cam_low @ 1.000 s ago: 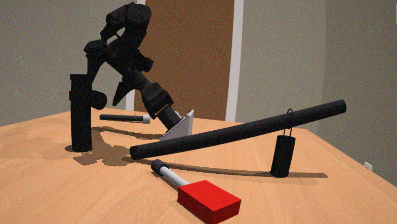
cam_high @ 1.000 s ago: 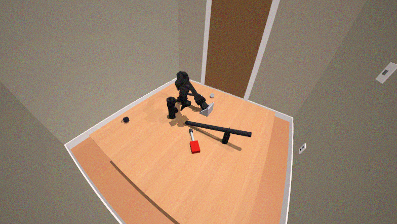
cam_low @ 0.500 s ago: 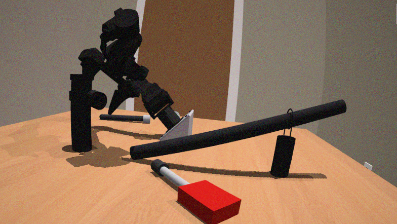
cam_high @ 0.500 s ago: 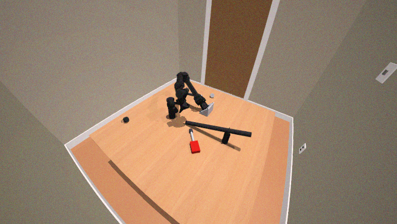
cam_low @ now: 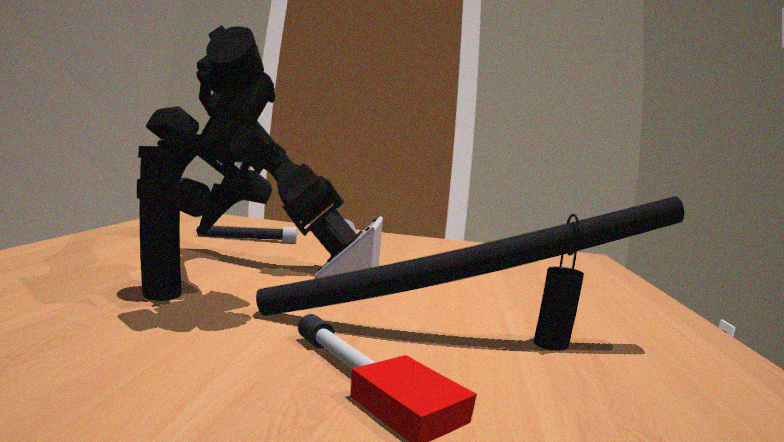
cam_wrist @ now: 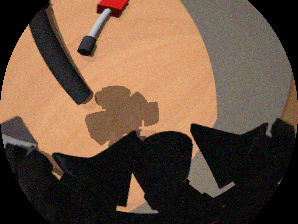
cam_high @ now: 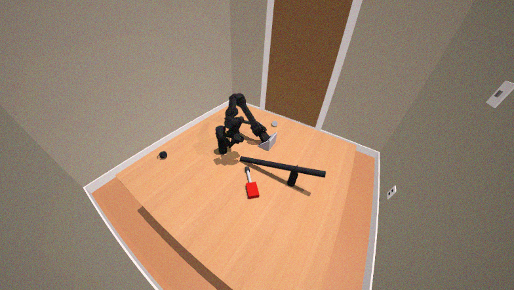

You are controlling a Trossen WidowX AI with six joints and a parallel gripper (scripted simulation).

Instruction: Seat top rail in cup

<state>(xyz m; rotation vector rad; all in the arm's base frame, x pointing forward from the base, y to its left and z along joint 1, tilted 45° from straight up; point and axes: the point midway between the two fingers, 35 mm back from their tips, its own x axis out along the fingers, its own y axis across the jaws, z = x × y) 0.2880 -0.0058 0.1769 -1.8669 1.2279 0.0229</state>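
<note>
Evidently, the black parallel fingers (cam_high: 227, 138) (cam_low: 182, 188) stand apart around the upper part of the thick black post (cam_high: 218, 142) (cam_low: 160, 236) (cam_wrist: 162, 160); whether the post, band or round black cup (cam_low: 193, 196) is touched cannot be told. The long black cylindrical rail (cam_high: 284, 166) (cam_low: 439, 269) (cam_wrist: 59, 65) is free of them. In the exterior view its cut end lies low at four o'clock from the cup, well apart from it, while its far part passes through the thin wire loop (cam_low: 577, 237) above the short black post (cam_high: 292, 178) (cam_low: 558, 308).

Should the fingers be brought together here, the band could be gripped instead of the rail and pulled down the post. A sideways push from a misplaced finger could turn the cup away or topple the post. Once the rail is lifted, a steep approach could jam its end on the cup's rim, and too much pull towards three o'clock could shift the loop. The red-headed mallet (cam_high: 252, 189) (cam_low: 414, 387) (cam_wrist: 112, 6), at four o'clock from the cut end on the wooden counter (cam_high: 288, 230) (cam_low: 164, 384) (cam_wrist: 150, 55), might be clipped by a low sweep.
</note>
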